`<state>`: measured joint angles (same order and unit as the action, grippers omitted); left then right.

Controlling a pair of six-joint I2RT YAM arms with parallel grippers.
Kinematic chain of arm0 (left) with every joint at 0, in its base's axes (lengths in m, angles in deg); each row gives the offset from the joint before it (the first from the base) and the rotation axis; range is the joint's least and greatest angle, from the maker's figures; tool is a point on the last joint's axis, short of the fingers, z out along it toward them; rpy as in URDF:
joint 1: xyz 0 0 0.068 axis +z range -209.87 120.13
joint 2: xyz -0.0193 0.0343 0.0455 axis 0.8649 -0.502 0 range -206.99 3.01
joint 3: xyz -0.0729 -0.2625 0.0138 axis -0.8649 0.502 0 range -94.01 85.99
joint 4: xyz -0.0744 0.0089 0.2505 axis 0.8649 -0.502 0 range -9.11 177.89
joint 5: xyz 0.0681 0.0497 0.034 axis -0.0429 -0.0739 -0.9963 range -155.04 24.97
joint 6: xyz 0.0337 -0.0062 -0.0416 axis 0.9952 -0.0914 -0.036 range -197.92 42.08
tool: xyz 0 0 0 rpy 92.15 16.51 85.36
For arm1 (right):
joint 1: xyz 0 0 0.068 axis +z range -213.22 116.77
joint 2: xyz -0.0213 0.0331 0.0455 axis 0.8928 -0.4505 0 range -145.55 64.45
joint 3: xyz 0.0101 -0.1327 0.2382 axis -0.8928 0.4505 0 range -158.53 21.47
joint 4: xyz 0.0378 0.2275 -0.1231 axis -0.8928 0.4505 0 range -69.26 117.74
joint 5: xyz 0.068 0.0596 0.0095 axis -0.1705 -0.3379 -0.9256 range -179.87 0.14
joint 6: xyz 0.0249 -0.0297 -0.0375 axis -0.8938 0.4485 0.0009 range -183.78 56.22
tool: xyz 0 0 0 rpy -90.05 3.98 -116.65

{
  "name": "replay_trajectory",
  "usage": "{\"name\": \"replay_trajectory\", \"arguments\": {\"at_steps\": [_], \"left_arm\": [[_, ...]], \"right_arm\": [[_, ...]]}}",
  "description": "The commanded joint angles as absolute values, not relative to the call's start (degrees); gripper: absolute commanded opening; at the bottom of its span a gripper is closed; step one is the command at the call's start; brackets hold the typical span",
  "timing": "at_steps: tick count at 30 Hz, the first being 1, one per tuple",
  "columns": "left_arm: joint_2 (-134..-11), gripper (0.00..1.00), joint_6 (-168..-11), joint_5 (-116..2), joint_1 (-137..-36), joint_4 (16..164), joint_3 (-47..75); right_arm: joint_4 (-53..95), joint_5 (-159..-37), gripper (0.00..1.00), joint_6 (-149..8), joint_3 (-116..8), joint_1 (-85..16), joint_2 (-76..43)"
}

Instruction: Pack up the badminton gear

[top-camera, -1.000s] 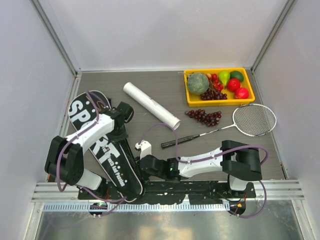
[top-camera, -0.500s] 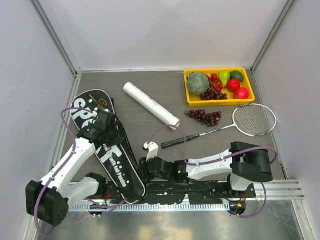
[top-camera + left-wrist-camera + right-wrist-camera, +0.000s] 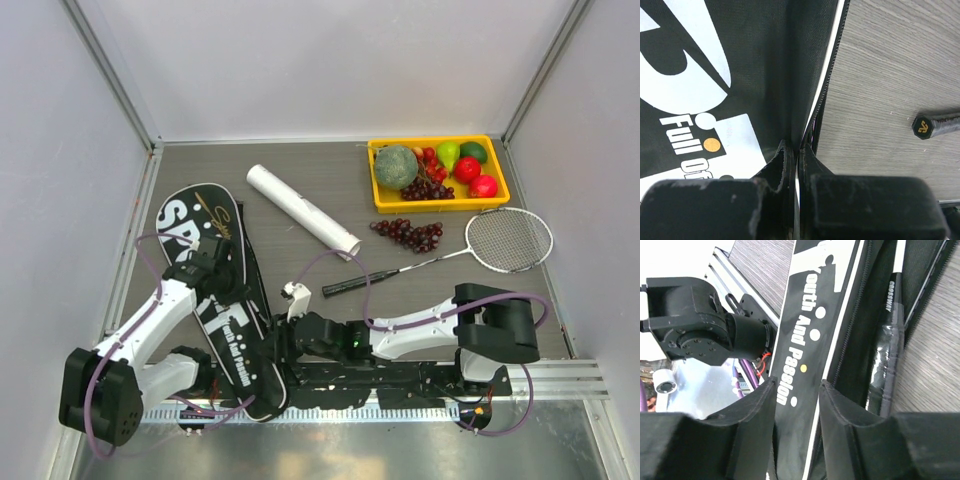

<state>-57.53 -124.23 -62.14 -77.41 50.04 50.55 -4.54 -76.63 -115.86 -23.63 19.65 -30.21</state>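
The black "SPORT" bag (image 3: 190, 215) lies along the left of the table, its opening turned to the right. My left gripper (image 3: 216, 252) is shut on the bag's zipper edge (image 3: 812, 107); in its wrist view the jaws (image 3: 795, 147) pinch the flap. My right gripper (image 3: 280, 345) is open at the bag's narrow end, its fingers (image 3: 797, 382) astride the upper flap (image 3: 810, 305). One racket's black handle (image 3: 890, 340) lies inside the bag. The other racket (image 3: 508, 240) lies on the table, its handle end (image 3: 922, 126) near the bag. The white tube (image 3: 302, 210) lies behind. No shuttlecocks are in view.
A dark red grape bunch (image 3: 408, 233) lies between the tube and the racket head. A yellow tray of fruit (image 3: 440, 198) stands at the back right. White walls close in the table on three sides. The metal rail (image 3: 340, 385) runs along the near edge.
My left arm has moved a little, still holding the bag's right edge. The bag's wide end has shifted right. My right gripper has moved slightly left along the narrow end.
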Motion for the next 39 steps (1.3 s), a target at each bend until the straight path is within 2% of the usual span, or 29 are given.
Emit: {"name": "replay_trajectory", "arguments": {"at_steps": [1, 4, 8, 12, 16, 22, 29, 34, 39], "left_arm": [[-57.11, 0.00, -123.89, -60.55, -76.74, 52.91, 50.14], [-56.50, 0.00, -123.71, -60.12, -76.56, 53.52, 50.22], [-56.84, 0.00, -123.89, -56.96, -76.48, 57.03, 51.28], [-58.78, 0.00, -123.89, -54.67, -76.56, 58.71, 51.28], [-58.61, 0.00, -123.19, -54.13, -76.48, 58.27, 51.10], [-55.53, 0.00, -123.01, -56.25, -76.56, 57.57, 52.16], [-55.18, 0.00, -124.06, -54.93, -76.48, 58.18, 52.86], [-53.34, 0.00, -124.94, -55.54, -76.48, 58.27, 53.47], [-50.44, 0.00, -125.56, -55.54, -76.48, 58.36, 54.35]], "right_arm": [[-5.47, -76.77, 0.46, -112.05, -20.64, 18.78, -24.16], [-0.37, -76.68, 0.54, -108.53, -17.65, 17.46, -16.96], [5.53, -80.45, 0.53, -106.41, -15.54, 15.70, -14.48], [1.41, -88.09, 0.54, -106.50, -13.07, 13.51, -16.49], [-0.97, -87.58, 0.54, -106.85, -12.46, 10.26, -18.78], [2.71, -84.59, 0.50, -102.90, -24.55, 3.23, -28.07], [3.60, -84.08, 0.50, -102.10, -36.27, 2.34, -41.53], [1.77, -79.93, 0.52, -100.26, -40.31, 1.64, -46.56], [-1.49, -78.52, 0.59, -98.07, -41.46, 0.76, -49.37]]}}
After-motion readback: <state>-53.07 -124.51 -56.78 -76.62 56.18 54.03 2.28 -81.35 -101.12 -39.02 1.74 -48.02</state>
